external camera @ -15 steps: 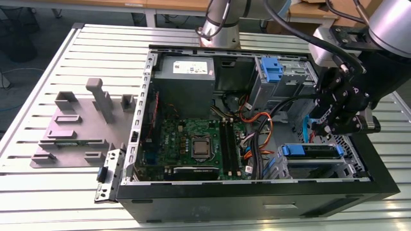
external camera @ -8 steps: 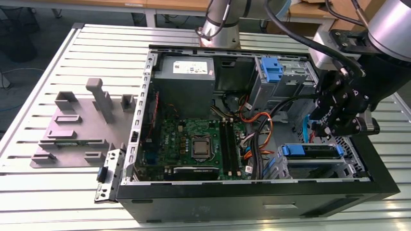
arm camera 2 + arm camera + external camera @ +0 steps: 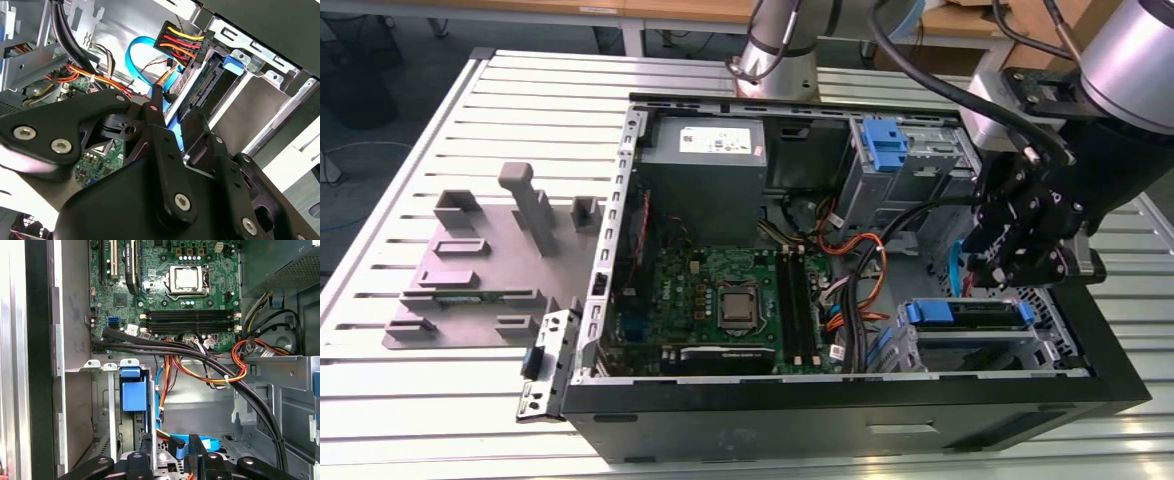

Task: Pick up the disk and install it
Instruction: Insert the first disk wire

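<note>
The disk (image 3: 977, 315) sits on its edge in the drive cage at the open computer case's front right corner, with a blue tab (image 3: 931, 312) at its end. In the second wrist view the disk (image 3: 202, 92) shows its dark circuit side and blue rail. In the first wrist view its blue tab (image 3: 134, 392) stands in the bay. My black gripper (image 3: 998, 278) hangs just above the cage. Its fingers stand apart over the disk's near end, open, in both wrist views (image 3: 175, 112) (image 3: 172, 445).
The motherboard (image 3: 720, 300) fills part of the case floor, with the grey power supply (image 3: 707, 145) behind it. A second blue bracket (image 3: 887, 140) sits in the upper bay. Orange, red and blue cables (image 3: 172, 42) hang beside the cage. A grey fixture plate (image 3: 480, 270) lies at the exterior view's left.
</note>
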Action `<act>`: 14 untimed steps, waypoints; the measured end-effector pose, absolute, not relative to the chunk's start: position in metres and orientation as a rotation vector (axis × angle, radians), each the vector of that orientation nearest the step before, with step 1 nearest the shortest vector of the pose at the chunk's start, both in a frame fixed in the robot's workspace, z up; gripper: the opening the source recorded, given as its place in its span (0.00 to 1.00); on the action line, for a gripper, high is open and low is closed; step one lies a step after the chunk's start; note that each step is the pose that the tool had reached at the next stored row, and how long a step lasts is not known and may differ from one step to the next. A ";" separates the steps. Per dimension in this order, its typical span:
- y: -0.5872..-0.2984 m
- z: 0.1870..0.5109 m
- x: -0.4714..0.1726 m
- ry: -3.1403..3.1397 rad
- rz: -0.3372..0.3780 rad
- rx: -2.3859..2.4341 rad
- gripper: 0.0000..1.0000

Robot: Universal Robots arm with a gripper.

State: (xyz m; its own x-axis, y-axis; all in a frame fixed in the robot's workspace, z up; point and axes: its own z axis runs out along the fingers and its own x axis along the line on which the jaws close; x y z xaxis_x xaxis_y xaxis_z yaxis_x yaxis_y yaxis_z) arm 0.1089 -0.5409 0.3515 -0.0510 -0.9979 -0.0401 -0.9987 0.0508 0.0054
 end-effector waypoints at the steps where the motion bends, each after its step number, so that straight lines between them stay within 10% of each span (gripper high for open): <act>1: -0.541 0.351 0.109 2.259 0.049 -2.147 0.42; 14: -0.541 0.348 0.109 2.263 0.040 -2.150 0.35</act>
